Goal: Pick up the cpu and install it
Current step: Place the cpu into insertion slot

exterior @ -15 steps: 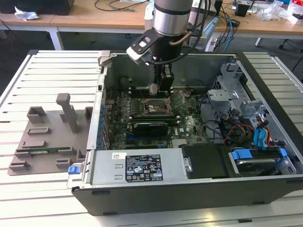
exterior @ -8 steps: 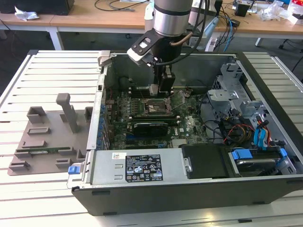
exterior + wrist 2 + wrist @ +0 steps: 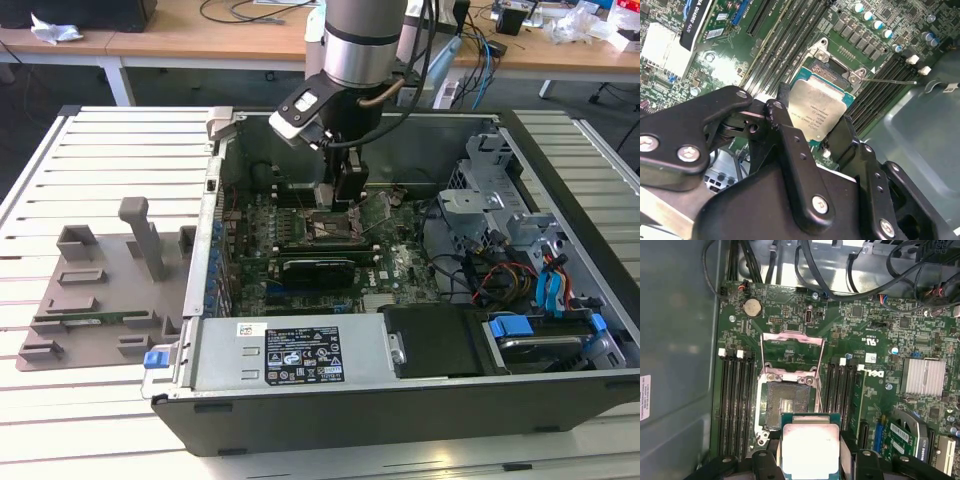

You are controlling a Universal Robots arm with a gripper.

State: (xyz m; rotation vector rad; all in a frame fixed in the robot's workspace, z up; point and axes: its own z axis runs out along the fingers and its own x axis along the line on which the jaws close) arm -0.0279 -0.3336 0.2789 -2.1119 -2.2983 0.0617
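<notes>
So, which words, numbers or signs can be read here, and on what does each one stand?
Two words can be quoted with confidence.
cpu: engraved lines on its top, too small to read.
label, exterior view: dense print and marks, too small to read.
board: white printed "DELL".
card: white letters on black, tilted and cut off, but "QUADRO" is readable.

Exterior view: stands off, high, looking down into the open computer case [image 3: 400,420], centre frame.
First wrist view: close, straight down on the motherboard [image 3: 880,335].
Second wrist view: closer still, slanted.
Shared: socket [image 3: 787,402] and cpu [image 3: 810,450], in both wrist views.
</notes>
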